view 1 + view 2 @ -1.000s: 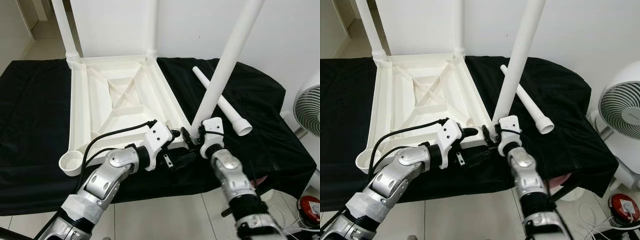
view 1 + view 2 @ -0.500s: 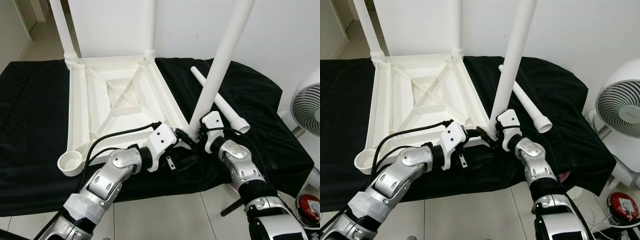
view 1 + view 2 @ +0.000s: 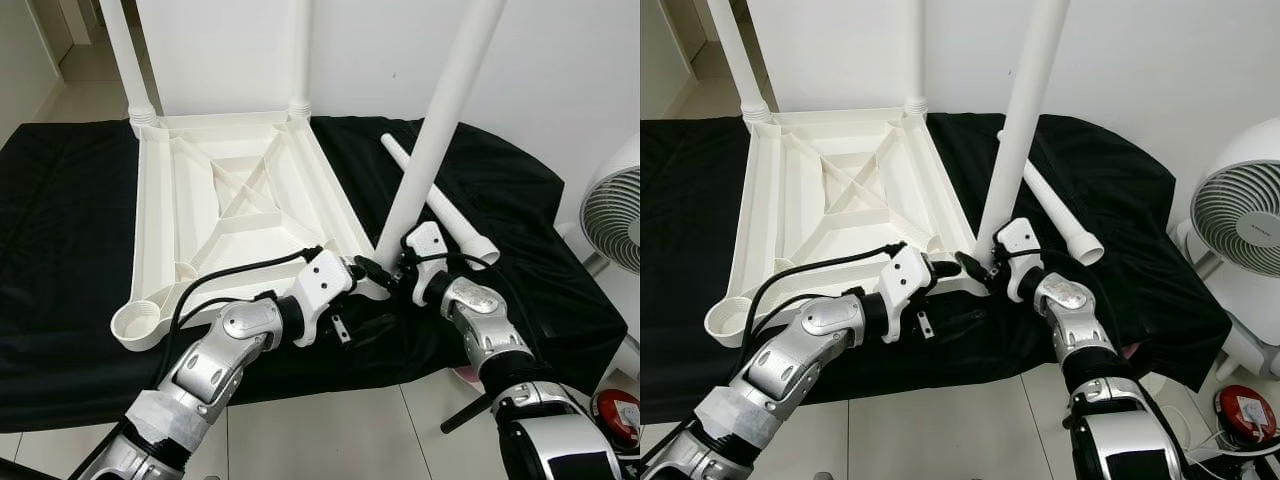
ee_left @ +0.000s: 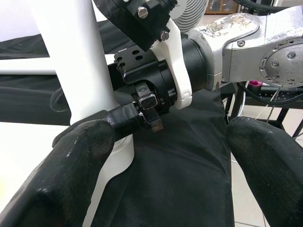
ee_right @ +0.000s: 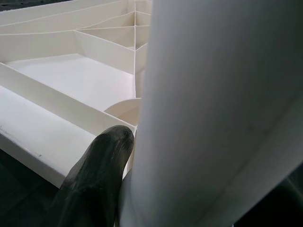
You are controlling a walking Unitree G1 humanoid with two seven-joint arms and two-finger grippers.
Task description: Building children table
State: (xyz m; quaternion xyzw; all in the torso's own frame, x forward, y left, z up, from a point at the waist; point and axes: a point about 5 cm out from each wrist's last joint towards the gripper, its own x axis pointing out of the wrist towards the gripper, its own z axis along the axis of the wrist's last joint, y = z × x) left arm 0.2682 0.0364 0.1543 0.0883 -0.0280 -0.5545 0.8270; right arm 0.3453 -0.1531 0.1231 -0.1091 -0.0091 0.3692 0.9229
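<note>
The white table top [image 3: 155, 215] lies upside down on a black cloth, with two legs [image 3: 126, 62] standing in its far corners. A third white leg [image 3: 437, 125] stands at the near right corner and leans to the right. My right gripper [image 3: 393, 262] is shut on this leg [image 5: 213, 109] close to its base, with one finger [image 5: 94, 175] pressed against it. My left gripper [image 3: 367, 280] is open beside the same corner; its fingers [image 4: 71, 165] are spread wide, one of them near the leg's base [image 4: 75, 61]. A fourth leg [image 3: 460, 225] lies loose on the cloth.
The near left corner socket [image 3: 135, 325] holds nothing. A white fan [image 3: 1240, 215] stands on the floor to the right, and a red object [image 3: 615, 415] lies by the cloth's edge. A white wall rises behind the covered surface. Tiled floor shows in front.
My right forearm has swung out to the right and the held leg now stands a little steeper. The left gripper stays at the near right corner.
</note>
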